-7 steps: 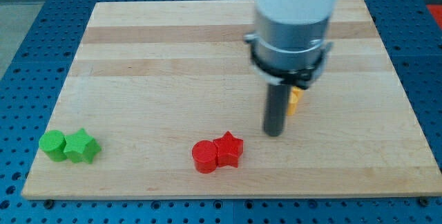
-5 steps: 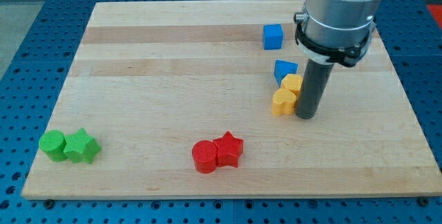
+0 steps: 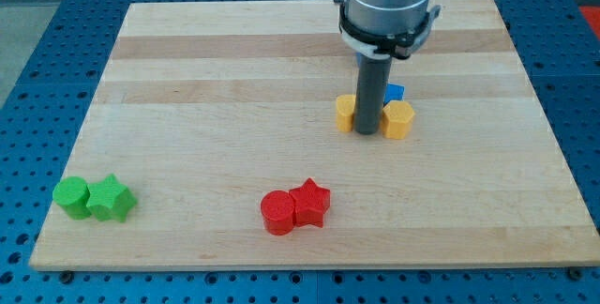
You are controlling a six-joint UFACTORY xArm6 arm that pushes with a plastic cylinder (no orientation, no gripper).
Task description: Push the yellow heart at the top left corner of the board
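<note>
A pale wooden table (image 3: 225, 88) with lengthwise grain bands is seen lying on a blue perforated surface (image 3: 37, 51). Near its lower left corner a green cylinder (image 3: 70, 196) and a green star (image 3: 112, 199) are set touching side by side. At the lower middle a red cylinder (image 3: 277, 213) and a red star (image 3: 311, 203) are placed against each other. Right of centre, two yellow blocks are found: one (image 3: 346, 114) at the left of the dark rod, its shape unclear, and another (image 3: 398, 119) at the right. A blue block (image 3: 396, 93) is partly shown just behind the right yellow one.
</note>
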